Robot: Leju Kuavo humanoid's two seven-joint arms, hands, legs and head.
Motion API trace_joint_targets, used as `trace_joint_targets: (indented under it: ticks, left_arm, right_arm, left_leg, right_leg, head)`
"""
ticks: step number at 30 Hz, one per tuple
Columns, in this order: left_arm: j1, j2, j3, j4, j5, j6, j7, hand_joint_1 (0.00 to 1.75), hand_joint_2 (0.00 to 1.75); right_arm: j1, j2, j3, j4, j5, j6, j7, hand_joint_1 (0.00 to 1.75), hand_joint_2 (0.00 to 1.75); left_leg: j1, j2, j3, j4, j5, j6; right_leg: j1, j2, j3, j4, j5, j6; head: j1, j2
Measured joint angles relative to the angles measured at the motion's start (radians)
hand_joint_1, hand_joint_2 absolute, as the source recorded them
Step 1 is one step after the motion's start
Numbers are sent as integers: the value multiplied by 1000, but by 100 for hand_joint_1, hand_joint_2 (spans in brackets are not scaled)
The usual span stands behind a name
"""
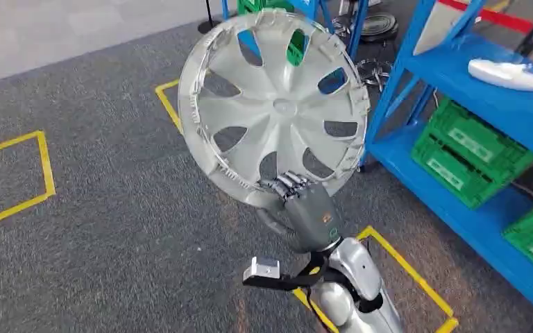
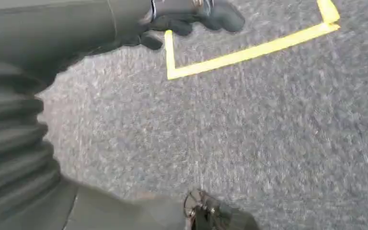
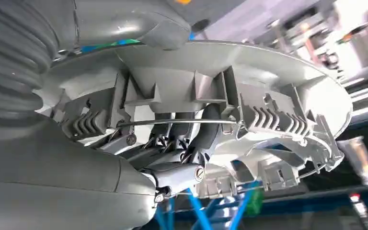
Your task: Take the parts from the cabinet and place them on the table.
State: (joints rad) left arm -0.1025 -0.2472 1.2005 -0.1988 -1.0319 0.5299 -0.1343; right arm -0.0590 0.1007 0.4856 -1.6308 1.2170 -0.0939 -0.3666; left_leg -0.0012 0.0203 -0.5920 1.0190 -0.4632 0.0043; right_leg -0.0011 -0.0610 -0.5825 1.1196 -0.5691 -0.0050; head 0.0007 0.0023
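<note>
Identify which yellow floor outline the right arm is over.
The yellow outline at lower right, beside the blue shelving; the other two lie further left on the carpet.

The right arm reaches up and forward from below, its right hand gripping the lower rim of the hubcap, fingers curled through its spoke openings. The left hand hangs over the floor, fingers loosely curled, holding nothing.
</note>
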Motion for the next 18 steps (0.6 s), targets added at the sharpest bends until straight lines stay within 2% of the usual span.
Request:
trace_joint_targets:
  ticks: [1, 2, 3, 4, 5, 6, 7, 8, 9, 10, 12, 13, 14, 15, 16, 17, 18]
  left_arm:
    - [-3, 0, 0, 0, -2, 0, 2, 0, 175]
    - [-7, 0, 0, 0, -4, 0, 3, 0, 175]
    - [-7, -1, -1, 0, -5, 0, 4, 0, 175]
    - [-5, -1, -1, 0, -4, 0, 4, 0, 175]
    - [-3, -1, -1, 0, 1, 0, 3, 0, 175]
    - [-2, -1, -1, 0, 3, 1, 2, 0, 175]
    - [-2, -2, -1, 0, 11, 3, -2, 0, 175]
    - [-2, -2, -1, 0, 18, 7, -7, 0, 175]
    - [-2, -2, 0, 0, 24, 10, -11, 0, 175]
    - [-6, -1, 0, -1, 36, 16, -22, 0, 175]
    - [-2, -1, 1, -1, 50, 20, -37, 0, 175]
    - [0, 0, 3, -1, 56, 20, -43, 0, 175]
    - [1, 3, 3, -1, 58, 20, -46, 0, 175]
    - [2, 1, 4, 0, 58, 20, -48, 0, 175]
    - [-1, 1, 5, 0, 59, 19, -49, 0, 175]
    - [-4, 3, 6, 0, 60, 19, -50, 0, 175]
    - [-6, 4, 6, 0, 60, 19, -50, 0, 175]
  right_arm:
    - [1, -1, 0, 0, 1, 0, -2, 175, 175]
    - [2, -5, 0, 2, 1, 0, -2, 175, 175]
    - [2, -6, 0, 2, 1, 0, -2, 175, 175]
    - [2, -7, 0, 4, 1, 0, -1, 175, 175]
    - [2, -8, 0, 6, 1, 0, -1, 175, 175]
    - [2, -9, 0, 7, 1, 0, 0, 175, 175]
    - [2, -10, 0, 7, 1, 0, 0, 175, 175]
    - [0, -10, 0, 7, 0, 0, 0, 175, 175]
    - [-2, -10, 0, 7, 0, 0, -2, 175, 175]
    - [-4, -10, 2, 6, 1, 1, -5, 175, 175]
    - [-6, -10, 4, 7, 1, 2, -4, 175, 175]
    - [-10, -10, 6, 8, 0, 2, -4, 175, 175]
    - [-15, -10, 6, 9, -3, 2, -5, 175, 175]
    - [-18, -9, 6, 11, -5, 2, -8, 175, 175]
    - [-20, -7, 9, 13, -8, 1, -17, 175, 175]
    - [-23, -7, 10, 13, -10, 1, -23, 175, 175]
    - [-29, -8, 13, 17, -10, 1, -26, 175, 175]
  left_leg:
    - [0, -10, -2, 0, 2, 4]
    - [0, -30, -4, 0, 3, 7]
    - [0, -48, -7, 2, 4, 7]
    - [0, -63, -9, 5, 4, 6]
    - [1, -80, -11, 10, 4, 6]
    - [3, -96, -13, 14, 4, 4]
    - [4, -113, -15, 19, 3, -1]
    - [7, -128, -17, 25, 1, -7]
    - [9, -135, -21, 27, 1, -13]
    - [3, -151, -33, 40, 1, -24]
    - [10, -167, -37, 26, 10, -37]
    - [11, -178, -47, 25, 13, -44]
    - [11, -170, -47, 29, 12, -44]
    - [3, -102, -57, 56, -9, -47]
    - [3, -55, -85, 112, -47, -51]
    - [4, -35, -118, 186, -87, -54]
    - [4, -29, -155, 265, -122, -55]
  right_leg:
    - [0, 28, -22, 46, -27, 1]
    - [-2, 52, -65, 134, -69, 1]
    - [-2, 58, -100, 199, -92, 3]
    - [-3, 59, -118, 229, -95, 3]
    - [-5, 59, -117, 215, -73, 3]
    - [-7, 60, -96, 164, -33, 3]
    - [-11, 67, -56, 78, 18, 4]
    - [-17, 93, -11, -15, 62, 7]
    - [-21, 130, 3, -39, 42, 8]
    - [-17, 136, -4, -48, 46, 2]
    - [-8, 116, -5, -45, 47, -11]
    - [-11, 103, -4, -49, 51, -19]
    - [-16, 88, -3, -53, 55, -27]
    - [-13, 79, -2, -56, 56, -33]
    - [-10, 67, -3, -58, 57, -38]
    - [-6, 53, -3, -59, 57, -41]
    - [-3, 36, -4, -58, 56, -43]
  head:
    - [0, 0]
    - [2, 0]
    - [2, 0]
    - [2, 0]
    - [2, 0]
    - [2, 0]
    - [2, 0]
    - [2, 0]
    - [1, 0]
    - [2, 0]
    - [1, 0]
    - [2, 0]
    - [2, 0]
    - [-2, 0]
    - [-12, 0]
    - [-11, 0]
    - [-11, 0]
